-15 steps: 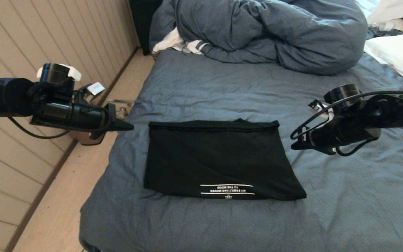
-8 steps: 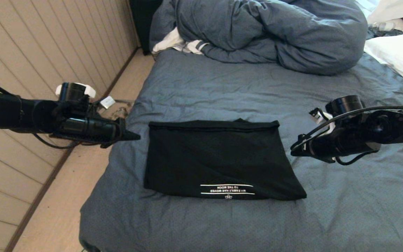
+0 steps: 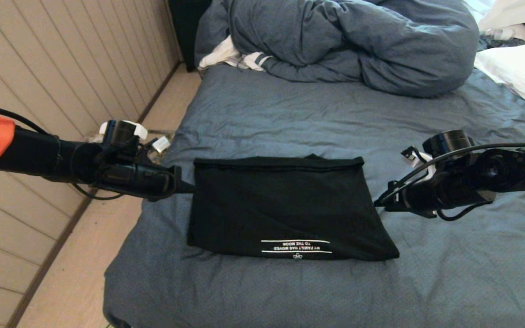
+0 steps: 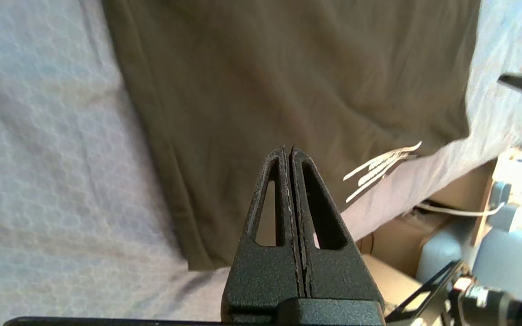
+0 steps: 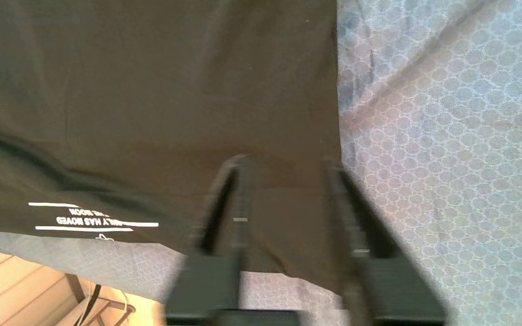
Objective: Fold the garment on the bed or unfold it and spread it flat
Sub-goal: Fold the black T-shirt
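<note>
Both arms have closed in on the garment (image 3: 285,207), folded flat on the bed (image 3: 449,273). The left gripper (image 3: 189,187), fingers pressed together, reaches its left edge; the right gripper (image 3: 378,203), fingers parted, straddles its right edge.

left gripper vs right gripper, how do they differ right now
The left gripper is shut, fingers pressed together; the right gripper is open, with a gap between its fingers. The left one is at the shirt's left edge, the right one at its right edge. Neither holds any fabric.
</note>
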Available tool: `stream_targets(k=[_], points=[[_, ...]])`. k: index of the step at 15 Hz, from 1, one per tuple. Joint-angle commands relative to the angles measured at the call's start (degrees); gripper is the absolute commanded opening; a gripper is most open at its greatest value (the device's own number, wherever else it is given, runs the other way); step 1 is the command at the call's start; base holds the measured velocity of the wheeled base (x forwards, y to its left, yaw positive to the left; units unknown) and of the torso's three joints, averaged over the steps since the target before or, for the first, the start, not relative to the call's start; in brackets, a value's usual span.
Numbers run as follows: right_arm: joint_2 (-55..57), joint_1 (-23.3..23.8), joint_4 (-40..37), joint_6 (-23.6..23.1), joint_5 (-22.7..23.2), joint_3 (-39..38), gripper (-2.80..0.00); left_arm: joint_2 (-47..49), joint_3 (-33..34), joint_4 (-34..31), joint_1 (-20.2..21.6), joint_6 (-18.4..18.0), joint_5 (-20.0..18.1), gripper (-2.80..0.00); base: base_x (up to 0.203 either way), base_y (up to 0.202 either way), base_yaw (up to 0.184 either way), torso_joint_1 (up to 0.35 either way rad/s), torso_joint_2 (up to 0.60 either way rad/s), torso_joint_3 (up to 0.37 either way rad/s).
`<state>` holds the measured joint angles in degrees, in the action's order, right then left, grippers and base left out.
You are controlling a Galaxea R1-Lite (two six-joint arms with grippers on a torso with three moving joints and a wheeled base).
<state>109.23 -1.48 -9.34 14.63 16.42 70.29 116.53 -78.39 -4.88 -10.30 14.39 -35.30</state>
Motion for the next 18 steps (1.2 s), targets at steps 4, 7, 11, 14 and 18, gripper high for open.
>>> stream_targets(k=[4,7,11,14,18], points=[[0.28,0.3,0.25,0.05,0.41,-0.65,0.0,-0.45,3.57,0.08,-1.53,-2.13,1.7,0.0,0.0,0.0,0.0,0.0,0.0,0.0],[1.39,1.15,2.64,0.05,1.15,-1.27,0.0,0.28,5.27,0.84,-2.01,-6.46,4.34,0.0,0.0,0.0,0.0,0.0,0.0,0.0],[1.87,1.39,2.83,0.05,1.25,-1.56,0.0,1.86,6.98,2.64,-2.47,-8.09,4.81,0.0,0.0,0.0,0.0,0.0,0.0,0.0],[1.16,1.48,3.0,0.05,1.63,-2.09,0.0,3.17,8.06,5.46,-2.44,-9.44,8.03,0.0,0.0,0.0,0.0,0.0,0.0,0.0],[0.99,2.0,5.02,-0.91,2.3,-3.58,0.0,4.22,10.05,6.52,-3.0,-11.45,8.96,0.0,0.0,0.0,0.0,0.0,0.0,0.0]])
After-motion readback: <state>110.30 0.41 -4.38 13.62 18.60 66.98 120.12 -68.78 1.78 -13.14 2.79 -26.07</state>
